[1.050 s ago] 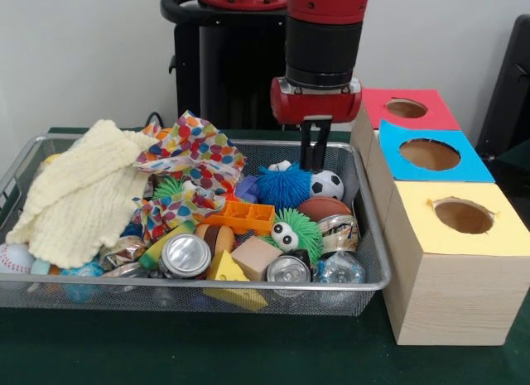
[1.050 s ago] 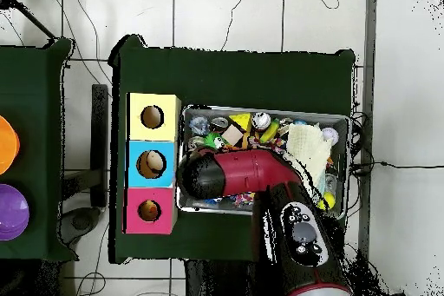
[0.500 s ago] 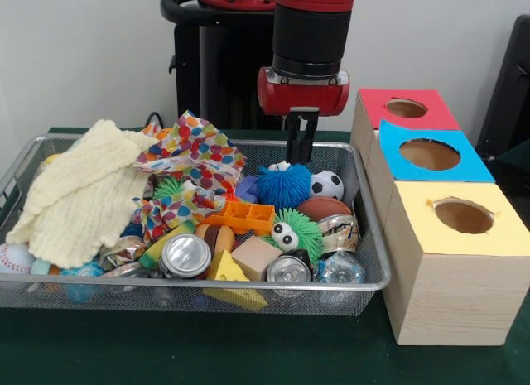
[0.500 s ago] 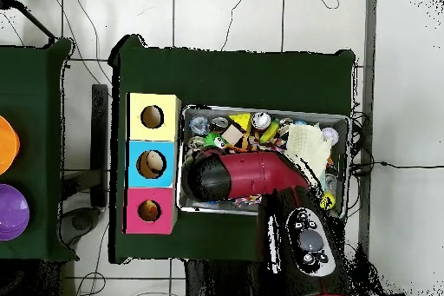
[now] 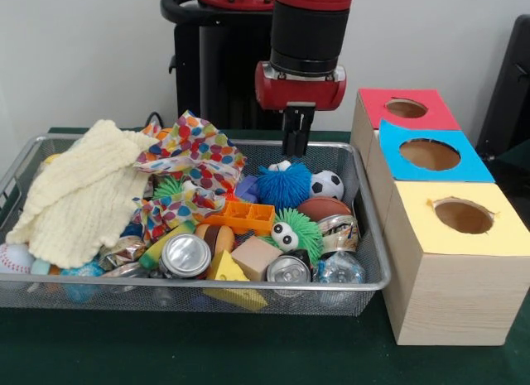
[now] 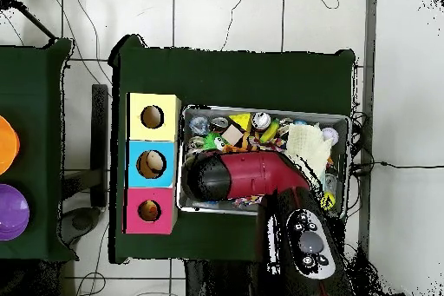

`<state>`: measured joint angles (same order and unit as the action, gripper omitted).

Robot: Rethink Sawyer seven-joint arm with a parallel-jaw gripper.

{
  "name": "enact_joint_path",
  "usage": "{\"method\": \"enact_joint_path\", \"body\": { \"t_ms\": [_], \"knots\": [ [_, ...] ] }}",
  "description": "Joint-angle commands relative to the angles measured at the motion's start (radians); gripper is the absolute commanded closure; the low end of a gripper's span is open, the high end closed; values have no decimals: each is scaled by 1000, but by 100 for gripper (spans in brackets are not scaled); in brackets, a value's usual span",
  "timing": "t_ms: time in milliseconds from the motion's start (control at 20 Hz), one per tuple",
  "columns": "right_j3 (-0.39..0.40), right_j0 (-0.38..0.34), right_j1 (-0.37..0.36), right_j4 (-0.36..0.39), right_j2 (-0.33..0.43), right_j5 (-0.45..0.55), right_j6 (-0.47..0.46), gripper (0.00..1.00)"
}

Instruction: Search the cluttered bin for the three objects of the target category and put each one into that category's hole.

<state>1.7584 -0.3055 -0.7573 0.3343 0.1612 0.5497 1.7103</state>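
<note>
Compared with a second earlier, when its tips were reaching down beside the soccer ball (image 5: pixel 327 184), the gripper (image 5: pixel 296 142) is being seen higher, clear of the clutter, and shifted slightly toward the bin's middle; its jaws are being held together with nothing between them and nothing touched. Directly below the jaws a blue fuzzy ball (image 5: pixel 282 186) is lying; just beside it, on the side toward the boxes, the soccer ball is resting, with a brown ball (image 5: pixel 322 207) in front of that. Farther forward from the jaws a green fuzzy toy with eyes (image 5: pixel 295 230), an orange block (image 5: pixel 241 216), a wooden cube (image 5: pixel 255 257) and two cans (image 5: pixel 185 255) are being seen; well off to the other side a cream knitted cloth (image 5: pixel 76 192) and a spotted cloth (image 5: pixel 190 157) are piled. Open air is being left between the jaws and the toys beneath; the wire bin's (image 5: pixel 369 223) back rim is lying just behind the jaws. Beyond the bin's side wall the red box (image 5: pixel 389 124), blue box (image 5: pixel 414 174) and yellow box (image 5: pixel 451 261) are standing in a row, each with a hole on top; in the overhead view the arm (image 6: pixel 247 175) is covering much of the bin.
</note>
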Motion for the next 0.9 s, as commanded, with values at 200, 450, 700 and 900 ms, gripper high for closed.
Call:
{"method": "enact_joint_path", "body": {
  "t_ms": [200, 450, 700, 900],
  "knots": [
    [-128, -54, -36, 36, 19, 264, -110, 100],
    [-166, -83, -67, 55, 41, 308, -152, 100],
    [-185, -115, -74, 59, 64, 319, -176, 100],
    [-205, -148, -81, 71, 79, 328, -223, 100]
  ]
}}
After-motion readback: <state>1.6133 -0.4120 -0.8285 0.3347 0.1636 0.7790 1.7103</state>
